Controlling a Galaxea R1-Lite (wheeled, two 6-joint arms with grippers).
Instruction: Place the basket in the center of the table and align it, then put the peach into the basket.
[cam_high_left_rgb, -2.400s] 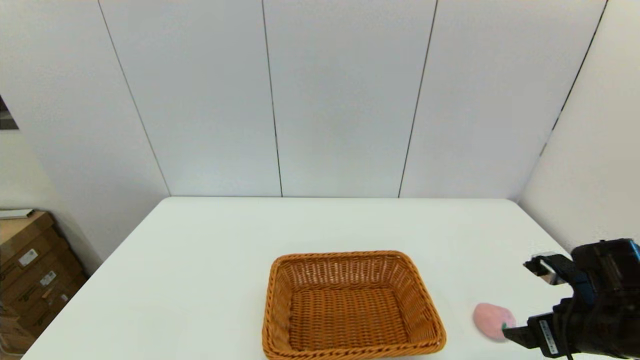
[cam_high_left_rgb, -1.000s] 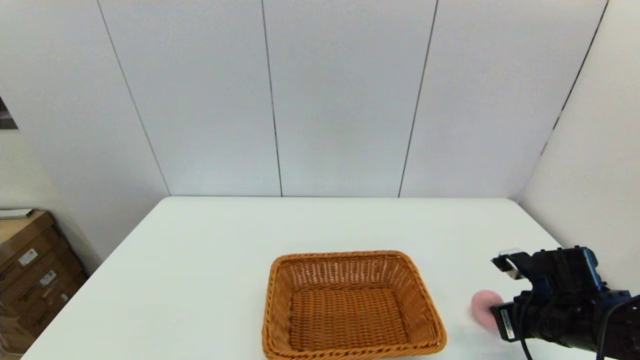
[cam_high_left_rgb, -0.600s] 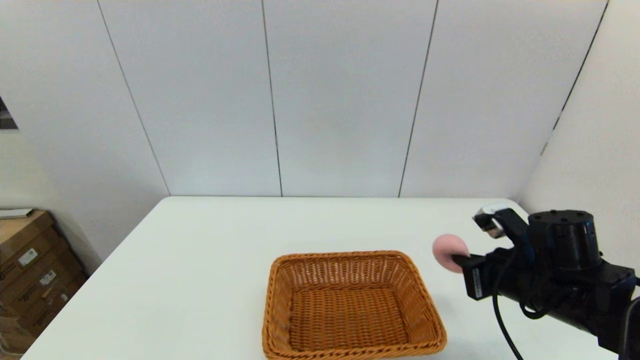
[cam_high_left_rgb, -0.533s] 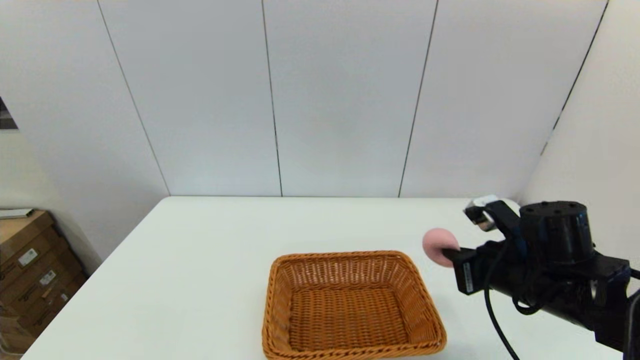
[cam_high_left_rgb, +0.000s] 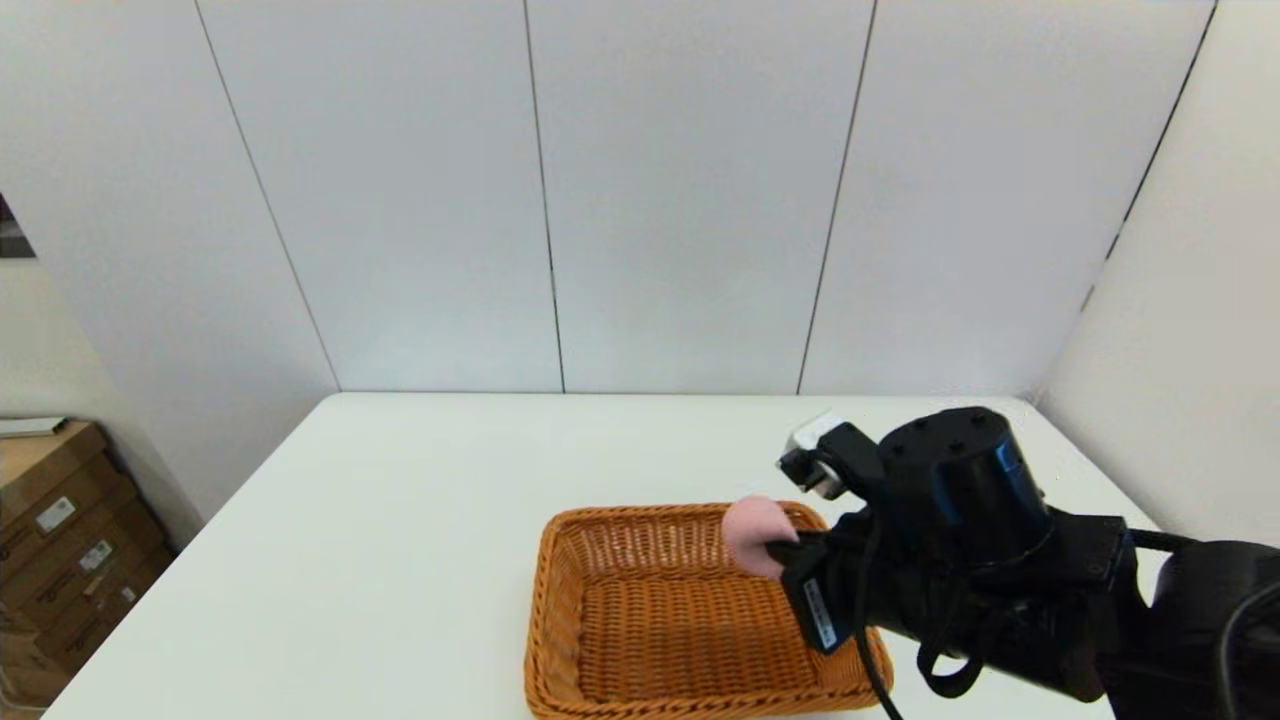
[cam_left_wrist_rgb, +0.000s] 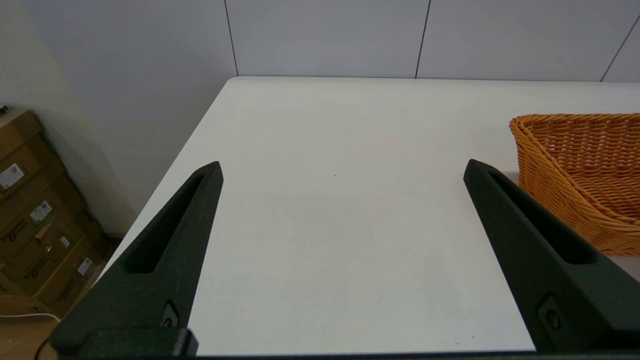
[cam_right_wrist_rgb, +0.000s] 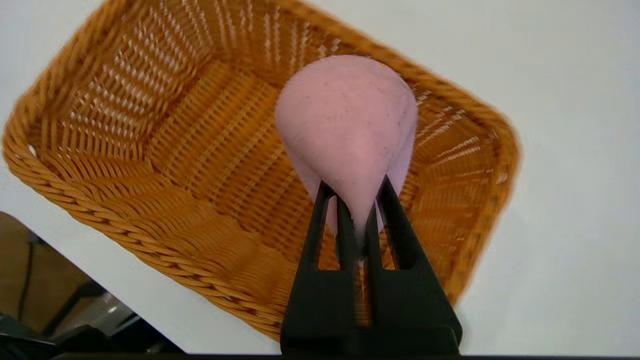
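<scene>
My right pincer (cam_right_wrist_rgb: 356, 200) pinches the soft pink peach (cam_right_wrist_rgb: 350, 130) by its narrow end, above the woven orange-brown basket (cam_right_wrist_rgb: 150, 150), ready to drop it in.

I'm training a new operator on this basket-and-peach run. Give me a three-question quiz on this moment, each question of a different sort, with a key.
1. True or false: the peach lies on the basket floor.
2. Which gripper holds the peach? A) left gripper B) right gripper C) neither
3. Fill in: the left gripper's fingers are ____, over the bare table beside the basket.

Key
1. False: it hangs above the basket, pinched by its narrow end.
2. B
3. open
</scene>
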